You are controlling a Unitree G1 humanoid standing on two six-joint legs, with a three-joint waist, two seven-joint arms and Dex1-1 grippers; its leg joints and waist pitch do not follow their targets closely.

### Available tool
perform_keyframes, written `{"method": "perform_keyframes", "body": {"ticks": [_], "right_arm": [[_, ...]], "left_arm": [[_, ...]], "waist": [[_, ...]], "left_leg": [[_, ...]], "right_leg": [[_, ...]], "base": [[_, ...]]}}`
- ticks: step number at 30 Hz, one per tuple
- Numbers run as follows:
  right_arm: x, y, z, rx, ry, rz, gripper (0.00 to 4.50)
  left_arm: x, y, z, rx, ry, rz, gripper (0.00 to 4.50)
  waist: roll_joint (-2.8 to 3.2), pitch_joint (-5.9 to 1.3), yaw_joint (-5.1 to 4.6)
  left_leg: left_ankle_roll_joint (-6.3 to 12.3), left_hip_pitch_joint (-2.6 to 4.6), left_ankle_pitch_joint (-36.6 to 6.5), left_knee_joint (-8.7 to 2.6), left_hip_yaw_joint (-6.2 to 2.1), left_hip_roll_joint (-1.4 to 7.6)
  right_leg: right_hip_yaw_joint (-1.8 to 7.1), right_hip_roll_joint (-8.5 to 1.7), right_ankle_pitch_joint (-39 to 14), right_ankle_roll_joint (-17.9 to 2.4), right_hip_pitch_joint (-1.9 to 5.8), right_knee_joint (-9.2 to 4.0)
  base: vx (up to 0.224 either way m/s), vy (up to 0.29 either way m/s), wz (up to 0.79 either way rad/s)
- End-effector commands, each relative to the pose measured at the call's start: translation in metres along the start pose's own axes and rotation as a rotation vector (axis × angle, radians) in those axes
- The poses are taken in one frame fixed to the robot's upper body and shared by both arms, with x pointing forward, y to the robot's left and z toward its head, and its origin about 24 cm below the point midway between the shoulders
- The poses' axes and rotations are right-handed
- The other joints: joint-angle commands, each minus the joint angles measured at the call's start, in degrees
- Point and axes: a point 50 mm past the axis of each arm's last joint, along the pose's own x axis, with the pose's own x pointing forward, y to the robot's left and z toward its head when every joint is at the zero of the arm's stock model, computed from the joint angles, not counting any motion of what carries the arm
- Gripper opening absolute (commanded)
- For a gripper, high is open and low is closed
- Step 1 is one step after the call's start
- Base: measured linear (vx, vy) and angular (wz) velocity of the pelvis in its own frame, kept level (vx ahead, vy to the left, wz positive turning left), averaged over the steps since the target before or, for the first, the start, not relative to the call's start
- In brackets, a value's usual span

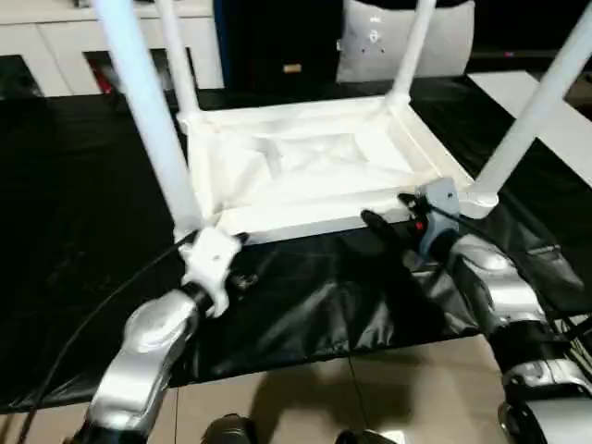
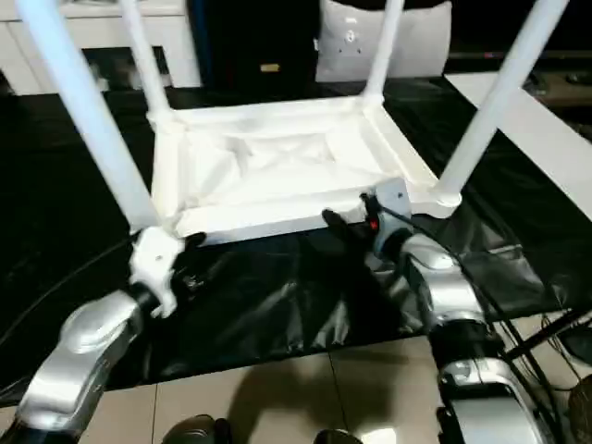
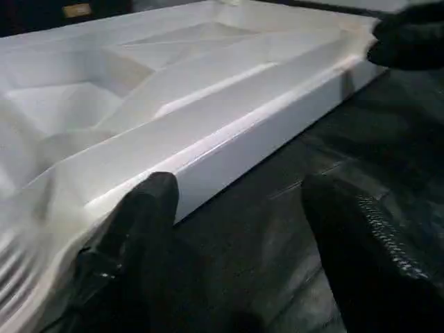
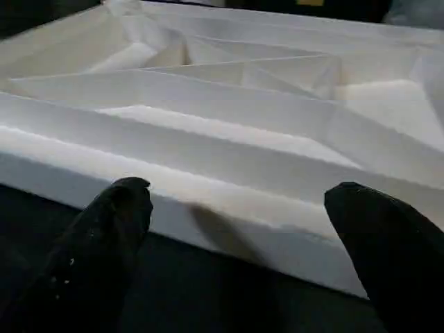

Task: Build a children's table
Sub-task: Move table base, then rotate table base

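Black sheeting (image 1: 83, 222) over a table top, pale tiles (image 1: 305, 398) below the near edge, a white cabinet (image 1: 55, 46) and a grey cushion (image 1: 407, 42) behind. On the sheeting, upside down: the children's table (image 1: 305, 166), ribbed underside up, four white legs (image 1: 143, 111) standing in the corner sockets. Left tool (image 3: 236, 229) at the near left corner, fingers (image 3: 139, 222) spread, one close against the near rim, nothing between them. Right tool (image 4: 239, 229) at the near rim close to the right corner, fingers (image 4: 104, 236) spread wide just short of the edge, gripping nothing. Silver forearms (image 1: 148, 361) reaching in from the tiled side.
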Motion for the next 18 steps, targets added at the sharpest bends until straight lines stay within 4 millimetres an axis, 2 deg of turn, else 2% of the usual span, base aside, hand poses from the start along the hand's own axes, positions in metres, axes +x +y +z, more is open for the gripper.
{"method": "perform_keyframes", "body": {"ticks": [1, 3, 4, 6, 7, 9, 11, 12, 15, 18], "right_arm": [[-0.007, -0.004, 0.003, 0.011, -0.008, 0.004, 4.50], [-0.010, -0.002, 0.002, -0.014, -0.006, 0.031, 4.50], [-0.015, 0.001, -0.001, -0.043, 0.018, 0.074, 4.50], [-0.017, 0.001, -0.004, -0.061, 0.042, 0.076, 4.50], [-0.017, 0.001, -0.005, -0.065, 0.050, 0.074, 4.50], [-0.019, -0.003, -0.011, -0.053, 0.084, 0.036, 4.50], [-0.020, -0.003, -0.013, -0.040, 0.108, 0.019, 4.50], [-0.021, -0.003, -0.015, -0.044, 0.123, 0.010, 4.50], [-0.021, 0.001, -0.018, -0.020, 0.144, 0.040, 4.50], [-0.020, 0.002, -0.019, -0.026, 0.142, 0.027, 4.50]], "left_arm": [[-0.006, 0.003, 0.003, -0.001, -0.043, 0.015, 3.59], [-0.013, 0.005, -0.001, -0.001, -0.045, 0.040, 3.71], [-0.022, 0.007, -0.009, -0.025, -0.051, 0.079, 3.85], [-0.026, 0.009, -0.011, -0.020, -0.053, 0.114, 3.92], [-0.028, 0.010, -0.012, -0.017, -0.054, 0.124, 3.97], [-0.036, 0.018, -0.012, -0.038, -0.097, 0.223, 4.28], [-0.039, 0.022, -0.014, -0.058, -0.111, 0.277, 4.33], [-0.041, 0.024, -0.016, -0.073, -0.117, 0.323, 4.35], [-0.041, 0.023, -0.019, -0.079, -0.124, 0.337, 4.45], [-0.040, 0.025, -0.017, -0.076, -0.138, 0.362, 4.45]], "waist": [[-0.34, -4.10, -0.11], [-0.30, -4.08, -0.10], [-0.40, -3.99, -0.06], [-0.37, -3.83, -0.09], [-0.38, -3.91, -0.08], [-0.29, -3.85, -0.19], [-0.33, -3.78, -0.32], [-0.04, -3.72, -0.36], [-0.14, -3.72, -0.44], [0.01, -3.83, -0.37]], "left_leg": [[0.92, 1.43, -17.65, -4.67, -2.07, 3.93], [0.49, 1.55, -18.75, -4.70, -2.14, 3.84], [0.38, 1.53, -19.19, -4.71, -2.13, 3.88], [0.40, 1.35, -19.57, -4.79, -2.24, 3.85], [0.27, 1.55, -19.90, -4.77, -2.26, 3.84], [0.13, 1.48, -19.93, -4.78, -2.25, 3.78], [0.02, 1.59, -20.76, -4.72, -2.31, 3.69], [-0.18, 1.67, -21.42, -4.77, -2.39, 3.70], [-0.33, 1.76, -22.38, -4.77, -2.47, 3.65], [-0.52, 1.77, -22.38, -4.86, -2.54, 3.80]], "right_leg": [[3.62, -4.07, -19.49, -8.75, 2.20, -5.17], [3.59, -4.24, -21.58, -8.07, 2.13, -5.45], [3.67, -4.27, -22.38, -7.25, 2.10, -5.66], [3.64, -4.26, -23.14, -6.54, 2.15, -5.81], [3.62, -4.25, -23.89, -6.28, 2.10, -5.88], [3.59, -4.17, -23.97, -6.57, 2.06, -5.97], [3.51, -4.21, -25.08, -6.63, 2.03, -6.14], [3.45, -4.12, -25.44, -6.48, 1.96, -6.20], [3.43, -4.13, -26.29, -5.78, 1.92, -6.41], [3.49, -4.20, -25.25, -5.71, 1.89, -6.29]], "base": [[0.000, 0.000, 0.00], [0.000, 0.000, 0.00], [0.000, 0.000, 0.00], [0.000, 0.000, 0.00], [0.000, 0.000, 0.00], [0.000, 0.000, 0.00], [0.000, 0.000, 0.00], [0.000, 0.000, 0.00], [0.000, 0.000, 0.00], [0.000, 0.000, 0.00]]}}
